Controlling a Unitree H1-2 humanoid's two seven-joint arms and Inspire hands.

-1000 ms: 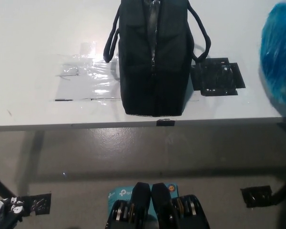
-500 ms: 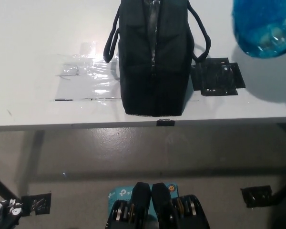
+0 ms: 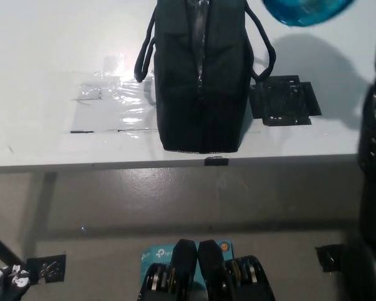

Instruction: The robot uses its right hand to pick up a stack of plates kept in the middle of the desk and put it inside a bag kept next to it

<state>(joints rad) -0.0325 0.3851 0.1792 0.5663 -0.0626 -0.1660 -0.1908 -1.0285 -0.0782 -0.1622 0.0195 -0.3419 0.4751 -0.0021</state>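
Bag (image 3: 202, 75) of black fabric, boxy, with a zip running down the middle of its top, stands upright near the front edge of the pale grey bench (image 3: 37, 75). A looped black handle hangs off each of its long sides. Above and to the right of the bag, at the top edge of the view, a blue translucent stack of plates (image 3: 307, 9) is held up off the bench, cut off by the frame, and it throws a soft shadow on the bench surface below it. The black right arm (image 3: 373, 138) rises along the right edge of the view, blurred and dark. The right hand itself lies out of the frame, so whether its fingers are closed on the plates cannot be told.

Just right of the bag, a patch of black tape (image 3: 283, 100) lies flat on the bench, touching the bag's right handle loop. Left of the bag, a sheet of clear shiny tape (image 3: 113, 103) covers a rectangle of the bench top.

At the bottom left corner only a sliver of the white left hand (image 3: 1, 285) shows, low beside the floor area and well apart from the bench; its fingers cannot be made out. Scraps of black tape are stuck to the grey floor (image 3: 194, 194) below the bench.
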